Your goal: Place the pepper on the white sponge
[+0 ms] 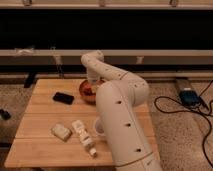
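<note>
The white sponge (61, 131) lies on the wooden table (45, 115) near its front left. My gripper (92, 83) is at the far side of the table, reaching down into the round orange-brown bowl (88, 92). The pepper cannot be made out; the gripper and the bowl's rim hide whatever is inside the bowl. The sponge is well apart from the gripper, toward the front left.
A flat black rectangle (63, 97) lies left of the bowl. A white bottle with a label (84, 136) lies right of the sponge. My large white arm (120, 120) covers the table's right part. Cables and a blue device (189, 96) lie on the floor at right.
</note>
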Tool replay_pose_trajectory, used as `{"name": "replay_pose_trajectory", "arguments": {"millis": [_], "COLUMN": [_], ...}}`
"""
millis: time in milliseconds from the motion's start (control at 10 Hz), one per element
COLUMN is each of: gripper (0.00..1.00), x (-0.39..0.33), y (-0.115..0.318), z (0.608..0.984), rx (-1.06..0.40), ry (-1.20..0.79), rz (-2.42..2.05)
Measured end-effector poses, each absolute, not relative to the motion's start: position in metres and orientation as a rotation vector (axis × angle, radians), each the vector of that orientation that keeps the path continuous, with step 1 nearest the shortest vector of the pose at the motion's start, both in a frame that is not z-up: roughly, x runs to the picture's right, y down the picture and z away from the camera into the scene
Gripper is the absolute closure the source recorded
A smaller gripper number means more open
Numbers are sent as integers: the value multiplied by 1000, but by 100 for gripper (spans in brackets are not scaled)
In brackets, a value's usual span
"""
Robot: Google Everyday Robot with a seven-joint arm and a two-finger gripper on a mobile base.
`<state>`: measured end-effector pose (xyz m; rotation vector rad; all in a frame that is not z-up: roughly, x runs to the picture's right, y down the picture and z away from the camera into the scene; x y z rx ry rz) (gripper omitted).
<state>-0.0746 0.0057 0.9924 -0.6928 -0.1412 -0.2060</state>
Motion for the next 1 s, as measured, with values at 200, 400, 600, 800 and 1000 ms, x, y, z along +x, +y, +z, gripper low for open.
{"name": "replay_pose_trajectory", "arguments": {"millis": [200, 400, 600, 800, 1000], "gripper": [84, 84, 84, 84, 84], "x": [-74, -74, -81, -99, -125], "y": [8, 1, -6, 0, 21], "z": [982, 956, 910, 873, 840], "rx": [-690, -670, -650, -645, -657], "ry": [-141, -145, -145, -160, -192], "rz": [-204, -195, -208, -239, -284]}}
